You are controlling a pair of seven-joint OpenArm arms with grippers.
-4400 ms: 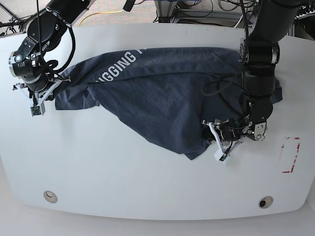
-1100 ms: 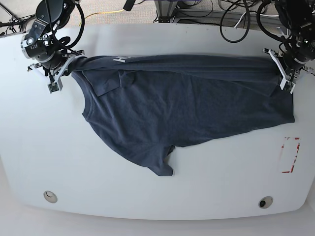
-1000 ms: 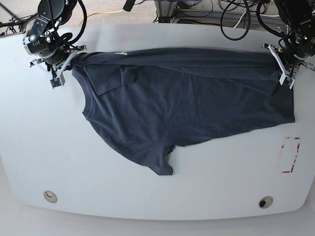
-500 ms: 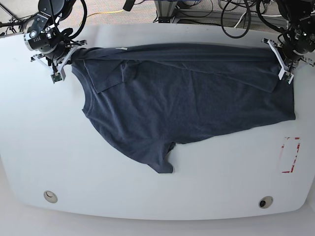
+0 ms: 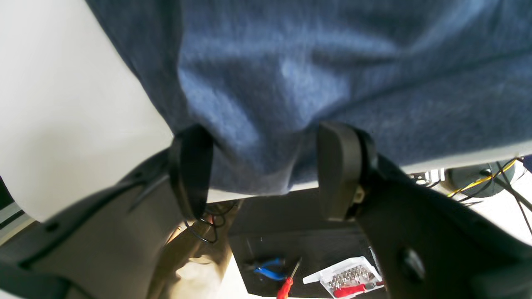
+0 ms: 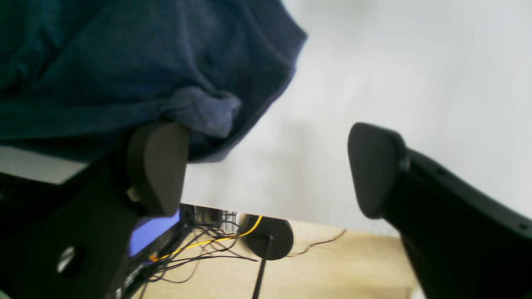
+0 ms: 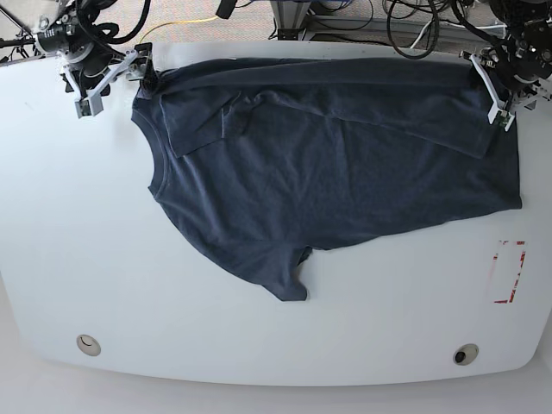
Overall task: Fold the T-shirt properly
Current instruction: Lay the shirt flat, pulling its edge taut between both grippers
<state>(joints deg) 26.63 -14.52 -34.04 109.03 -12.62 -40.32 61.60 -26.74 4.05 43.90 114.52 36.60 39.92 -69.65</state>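
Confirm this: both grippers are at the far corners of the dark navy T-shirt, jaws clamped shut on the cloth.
Not quite. Both grippers are at the far corners of the T-shirt, but both wrist views show the left gripper and right gripper with jaws apart, not clamped.

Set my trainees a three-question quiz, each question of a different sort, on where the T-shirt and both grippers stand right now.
1. True or false: the T-shirt is already folded into a small neat rectangle on the table.
2. Choose one. The jaws of the right gripper are: A. shut on cloth; B. wide apart; C. out of view.
3. Fill the gap: in the left wrist view, the fabric between the fingers of the left gripper belongs to the ____.

Key: 1. False, it lies mostly spread out. 2. B. 3. T-shirt.
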